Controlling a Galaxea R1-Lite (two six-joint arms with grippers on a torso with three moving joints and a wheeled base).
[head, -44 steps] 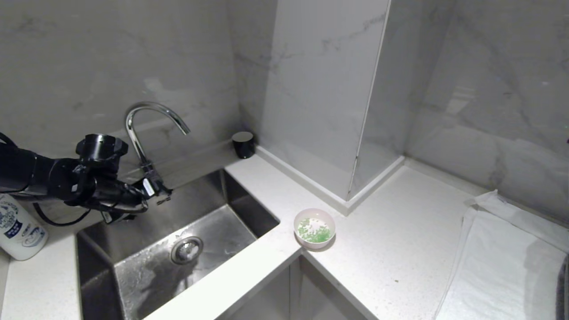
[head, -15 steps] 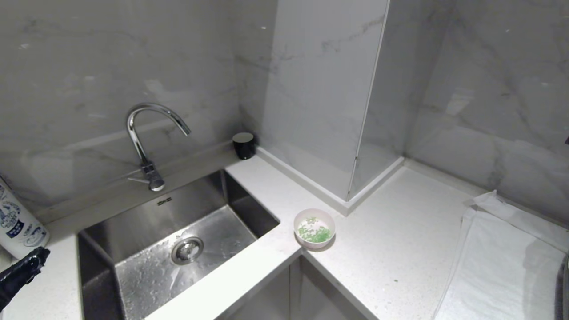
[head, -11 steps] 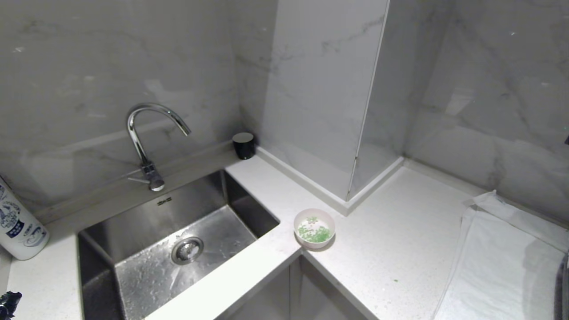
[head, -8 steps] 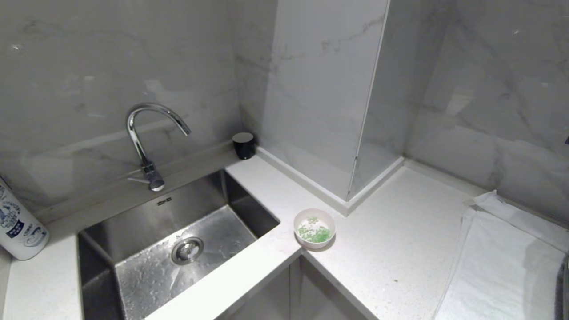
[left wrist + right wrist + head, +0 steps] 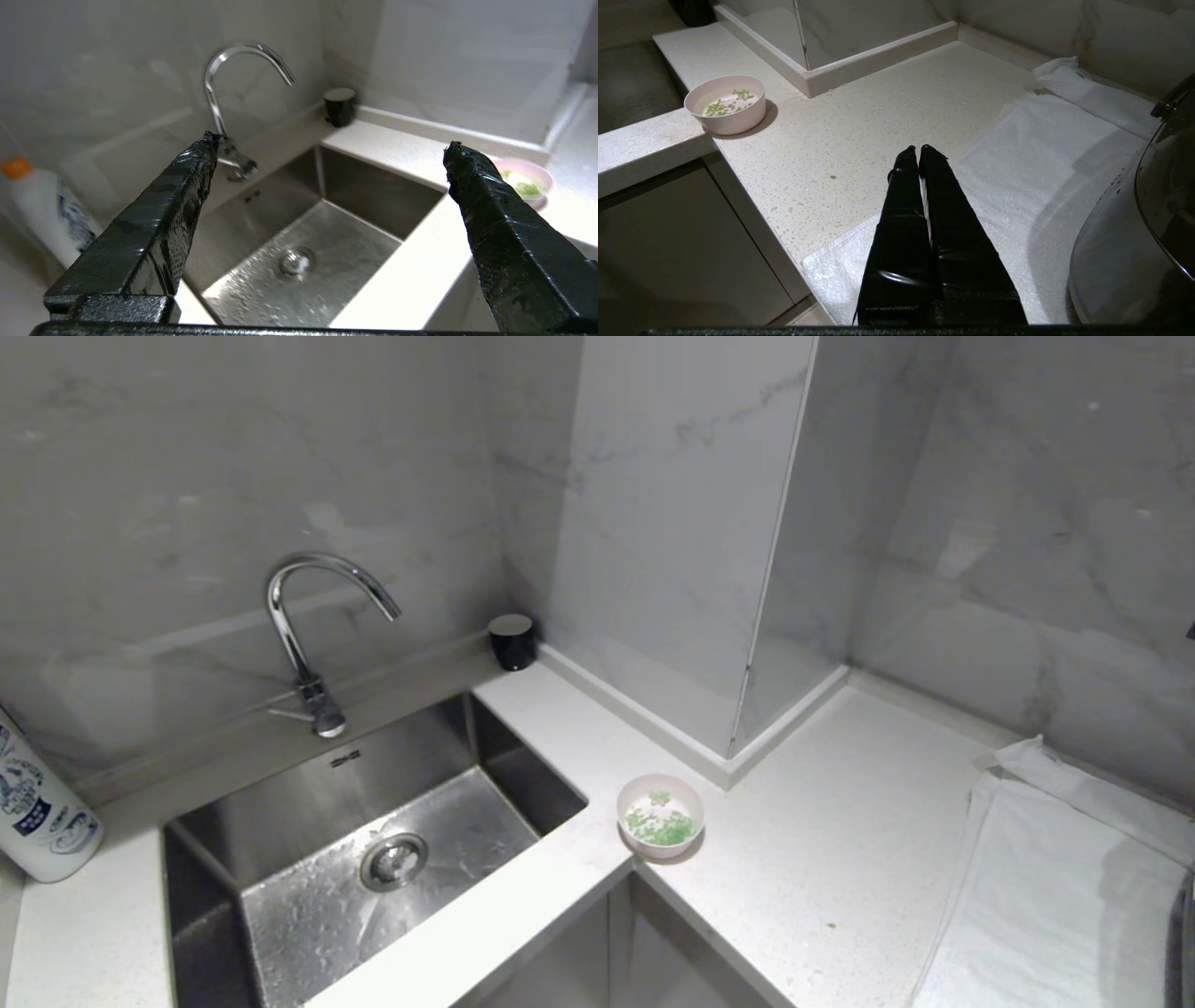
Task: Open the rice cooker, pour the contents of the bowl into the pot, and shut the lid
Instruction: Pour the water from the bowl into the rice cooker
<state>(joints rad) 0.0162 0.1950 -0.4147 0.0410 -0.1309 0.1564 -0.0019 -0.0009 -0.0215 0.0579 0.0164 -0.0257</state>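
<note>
White bottle (image 5: 42,807) w/ blue print stands at far L on the counter (image 5: 822,859), orange cap visible in left wrist view. Next the steel sink (image 5: 373,859), wet, drain in middle, chrome faucet (image 5: 313,616) behind it. Left gripper (image 5: 329,144) is out of head view; wrist cam shows it up over sink's near side, fingers (image 5: 187,182) spread wide, nothing between them. Small black cup (image 5: 513,639) at back corner by the wall. The bowl (image 5: 661,815) sits on counter just R of sink corner, upright, w/ green bits (image 5: 665,826) scattered inside, white patch too, maybe liquid. White towel (image 5: 1055,896) lies far R. Right gripper (image 5: 919,148) is held well up over towel's edge, fingers pressed together, empty. Shiny dark rounded body (image 5: 1148,224) on the towel at right wrist view's edge, prob the rice cooker, can't confirm.
</note>
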